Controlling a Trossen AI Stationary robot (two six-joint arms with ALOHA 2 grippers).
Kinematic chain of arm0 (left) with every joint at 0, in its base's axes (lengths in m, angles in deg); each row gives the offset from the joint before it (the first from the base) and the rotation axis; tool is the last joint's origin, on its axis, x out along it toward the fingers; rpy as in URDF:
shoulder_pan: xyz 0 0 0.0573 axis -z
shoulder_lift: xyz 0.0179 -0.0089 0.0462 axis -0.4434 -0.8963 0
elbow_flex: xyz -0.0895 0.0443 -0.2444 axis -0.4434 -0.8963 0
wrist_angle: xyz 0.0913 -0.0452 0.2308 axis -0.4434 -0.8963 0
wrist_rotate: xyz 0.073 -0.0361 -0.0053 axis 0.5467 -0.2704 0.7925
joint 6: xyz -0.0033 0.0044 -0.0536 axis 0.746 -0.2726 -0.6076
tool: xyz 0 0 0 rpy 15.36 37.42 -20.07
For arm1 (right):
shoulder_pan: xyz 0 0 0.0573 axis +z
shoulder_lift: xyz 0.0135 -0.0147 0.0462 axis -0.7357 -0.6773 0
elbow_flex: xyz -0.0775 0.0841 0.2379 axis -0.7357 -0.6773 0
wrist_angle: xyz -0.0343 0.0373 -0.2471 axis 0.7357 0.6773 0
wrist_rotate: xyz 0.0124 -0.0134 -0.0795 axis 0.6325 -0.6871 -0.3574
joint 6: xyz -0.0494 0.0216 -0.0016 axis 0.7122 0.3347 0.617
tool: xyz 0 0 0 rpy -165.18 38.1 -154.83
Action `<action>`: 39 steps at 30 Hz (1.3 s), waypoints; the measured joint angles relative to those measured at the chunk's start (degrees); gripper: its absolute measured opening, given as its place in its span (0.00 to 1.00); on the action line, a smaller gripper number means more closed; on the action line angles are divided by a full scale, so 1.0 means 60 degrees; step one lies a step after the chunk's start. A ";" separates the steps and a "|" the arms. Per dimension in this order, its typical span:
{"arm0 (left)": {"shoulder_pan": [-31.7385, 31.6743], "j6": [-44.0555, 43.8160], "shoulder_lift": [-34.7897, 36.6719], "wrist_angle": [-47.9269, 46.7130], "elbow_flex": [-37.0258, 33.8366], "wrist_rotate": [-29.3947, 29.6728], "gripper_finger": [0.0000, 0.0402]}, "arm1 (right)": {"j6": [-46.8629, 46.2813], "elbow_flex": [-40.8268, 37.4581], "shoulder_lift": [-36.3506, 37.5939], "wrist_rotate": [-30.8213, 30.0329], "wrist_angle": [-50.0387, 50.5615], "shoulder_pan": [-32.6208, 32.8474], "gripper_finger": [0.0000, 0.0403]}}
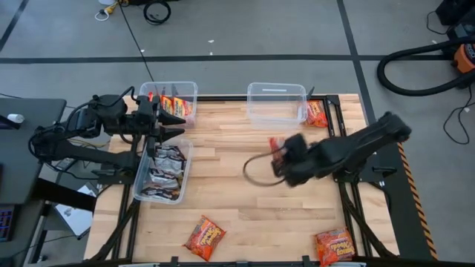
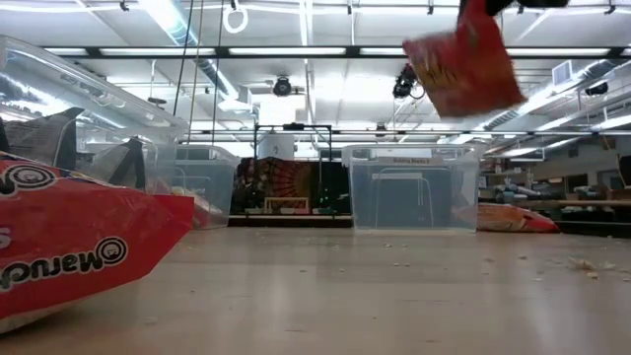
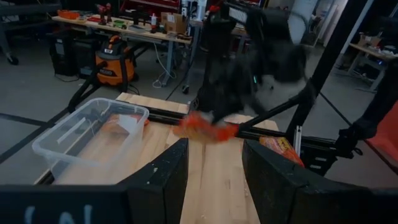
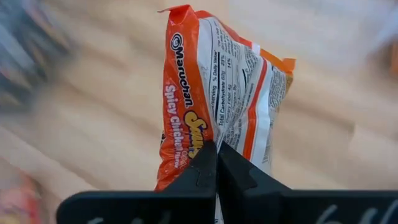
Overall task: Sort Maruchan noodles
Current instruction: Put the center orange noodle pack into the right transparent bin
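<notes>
Right gripper (image 1: pixel 280 157) pinching an orange packet (image 4: pixel 217 106) by its edge, lifting it clear of the worktop (image 1: pixel 230 193), frame centre | left gripper (image 1: pixel 169 123) waiting, fingers apart, upper left, over the bins (image 1: pixel 165 170).

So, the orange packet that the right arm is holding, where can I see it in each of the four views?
High view: the held orange packet is at the table's middle, in the right tool.
Low view: high up, right of centre, off the table.
Left wrist view: blurred, centre.
Right wrist view: fills the centre, pinched by the fingers.
Shared landmark: the empty clear bin.
</notes>
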 joint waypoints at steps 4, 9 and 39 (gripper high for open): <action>0.0000 0.0023 0.0000 0.0000 0.0000 -0.0158 0.39 | 0.0896 -0.0048 0.1250 -0.1174 -0.0564 -0.0544 0.01; 0.0000 0.0255 0.0000 0.0004 0.0000 -0.0219 0.39 | 0.3173 -0.0610 0.2427 -0.1160 -0.2360 -0.1985 0.01; -0.0663 0.0241 0.0004 0.0356 0.0000 0.0980 0.39 | 0.7154 -0.3705 -0.0774 0.8342 -1.0718 -1.0770 0.01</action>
